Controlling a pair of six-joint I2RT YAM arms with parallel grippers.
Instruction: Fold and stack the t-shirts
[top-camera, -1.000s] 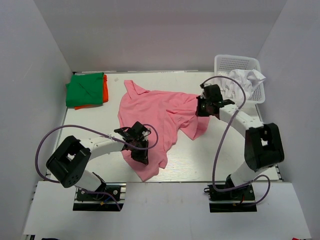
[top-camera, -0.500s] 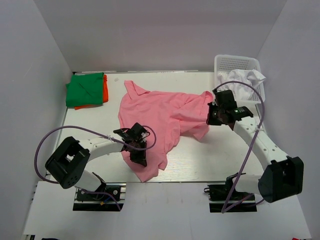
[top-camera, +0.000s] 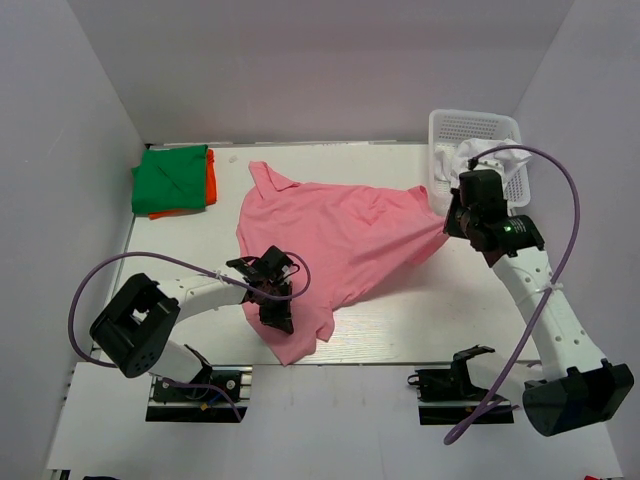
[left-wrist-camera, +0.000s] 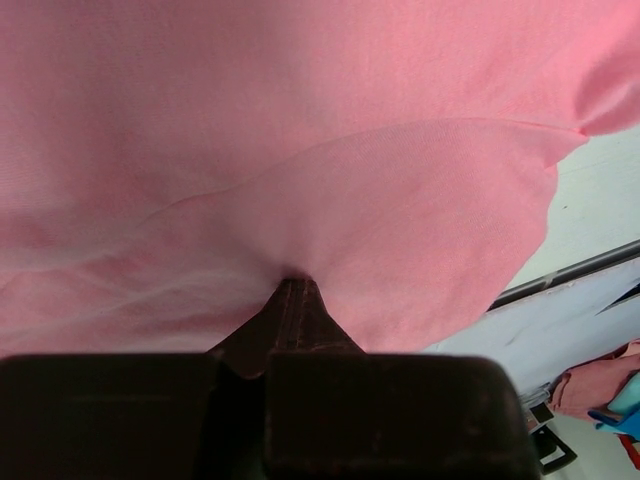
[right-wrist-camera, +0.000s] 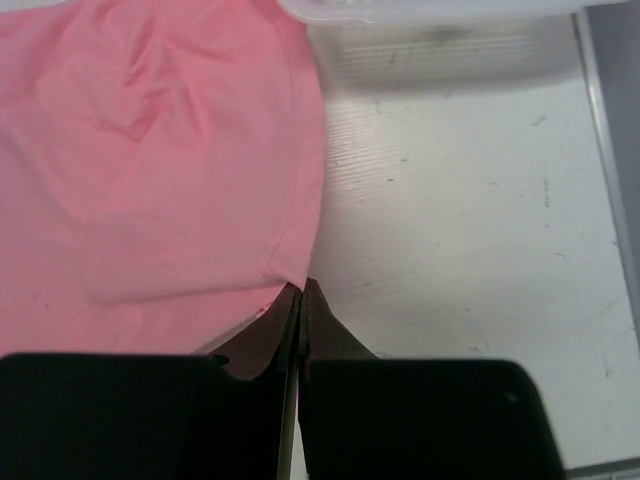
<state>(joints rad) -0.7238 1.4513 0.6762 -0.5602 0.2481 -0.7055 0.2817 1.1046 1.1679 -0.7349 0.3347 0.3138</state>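
White walls box in a pale table (top-camera: 420, 310), where a pink cotton t-shirt (top-camera: 330, 225) lies spread across the middle, stretched between both arms. Its near hem is clamped in the left pincer (top-camera: 278, 310). The right pincer (top-camera: 452, 222) is closed on a thin fold at the shirt's right corner, just beside a white plastic mesh basket (top-camera: 475, 125). So slim a bite could slip if the pull grows harder, letting the cloth spring back wrinkled, and that corner might catch the basket's rim. A folded green t-shirt (top-camera: 172, 178) rests on a folded orange t-shirt (top-camera: 211, 185) at the far-left corner, well apart. Crumpled white fabric (top-camera: 495, 155) fills the basket.
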